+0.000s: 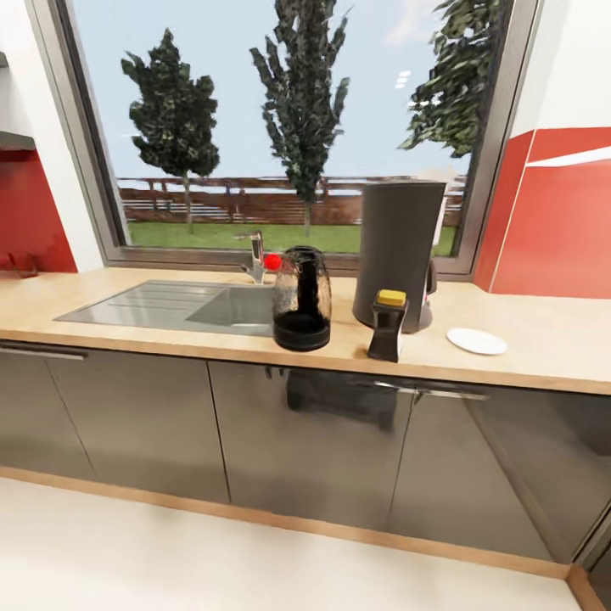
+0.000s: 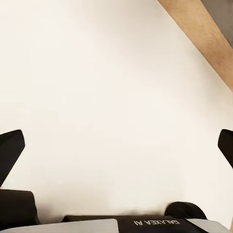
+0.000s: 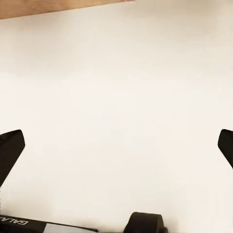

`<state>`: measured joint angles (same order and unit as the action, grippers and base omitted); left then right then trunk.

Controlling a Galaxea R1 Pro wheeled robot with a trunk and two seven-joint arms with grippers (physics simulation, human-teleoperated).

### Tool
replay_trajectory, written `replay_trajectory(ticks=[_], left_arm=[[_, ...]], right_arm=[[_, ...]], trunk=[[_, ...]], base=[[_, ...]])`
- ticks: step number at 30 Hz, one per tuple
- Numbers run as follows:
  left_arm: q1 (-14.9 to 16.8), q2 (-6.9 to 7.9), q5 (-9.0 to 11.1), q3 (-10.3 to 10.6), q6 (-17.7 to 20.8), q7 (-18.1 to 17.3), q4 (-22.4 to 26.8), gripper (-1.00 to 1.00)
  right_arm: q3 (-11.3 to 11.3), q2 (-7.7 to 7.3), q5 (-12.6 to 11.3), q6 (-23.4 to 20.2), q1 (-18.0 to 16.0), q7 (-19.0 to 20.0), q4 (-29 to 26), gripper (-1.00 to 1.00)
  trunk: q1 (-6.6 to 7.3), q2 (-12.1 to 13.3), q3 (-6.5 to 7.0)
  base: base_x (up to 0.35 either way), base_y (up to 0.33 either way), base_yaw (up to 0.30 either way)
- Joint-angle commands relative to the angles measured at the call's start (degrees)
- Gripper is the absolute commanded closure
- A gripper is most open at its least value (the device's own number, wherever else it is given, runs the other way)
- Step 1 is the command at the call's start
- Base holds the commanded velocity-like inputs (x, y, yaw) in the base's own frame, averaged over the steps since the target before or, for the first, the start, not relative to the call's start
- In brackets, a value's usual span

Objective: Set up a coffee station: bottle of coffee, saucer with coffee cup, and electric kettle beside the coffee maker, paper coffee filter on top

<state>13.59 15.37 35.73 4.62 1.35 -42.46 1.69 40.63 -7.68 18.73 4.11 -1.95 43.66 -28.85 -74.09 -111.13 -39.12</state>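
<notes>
From my head camera I look across the bench (image 1: 526,318). The coffee maker (image 1: 397,250) stands upright near the window. The bottle of coffee (image 1: 388,326) stands just in front of it, close to the front edge, and the electric kettle (image 1: 301,299) sits just beside the bottle, next to the sink (image 1: 153,304). The saucer (image 1: 476,340) lies flat on the other side of the coffee maker, a little apart. I see no cup on it and no filter on the machine, so I judge those two steps undone.

My left tool (image 2: 116,145) and my right tool (image 3: 116,143) each hang over pale floor (image 3: 116,87), fingers spread wide, holding nothing.

The cup, I expect, is light, rigid and breakable, with a glazed, slippery wall. I would pinch across its rim or close on the handle, and set it down gently so it does not skid on the saucer. The paper filter should be nearly weightless and floppy. It wants a light pinch at one edge, or it will crumple. The kettle looks heavier and glassy, so its handle is the safe hold.
</notes>
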Motion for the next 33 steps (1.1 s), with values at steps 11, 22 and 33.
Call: replay_trajectory(ticks=[11,22,33], left_arm=[[0.0,0.02,0.6,0.5,0.1,-0.2,0.0,-1.0],[0.0,0.02,0.6,0.5,0.1,-0.2,0.0,-1.0],[0.0,0.02,0.6,0.5,0.1,-0.2,0.0,-1.0]], right_arm=[[0.4,0.86,2.9,0.5,-0.1,0.2,0.0,-1.0],[0.4,1.64,3.6,0.5,-0.1,0.1,0.0,-1.0],[0.3,1.64,3.6,0.5,-0.1,0.2,0.0,-1.0]], trunk=[[-0.02,0.0,-0.06],[-0.02,0.0,-0.06],[-0.02,0.0,-0.06]], base=[[0.099,0.02,0.221],[0.001,0.0,0.273],[0.053,0.026,0.209]])
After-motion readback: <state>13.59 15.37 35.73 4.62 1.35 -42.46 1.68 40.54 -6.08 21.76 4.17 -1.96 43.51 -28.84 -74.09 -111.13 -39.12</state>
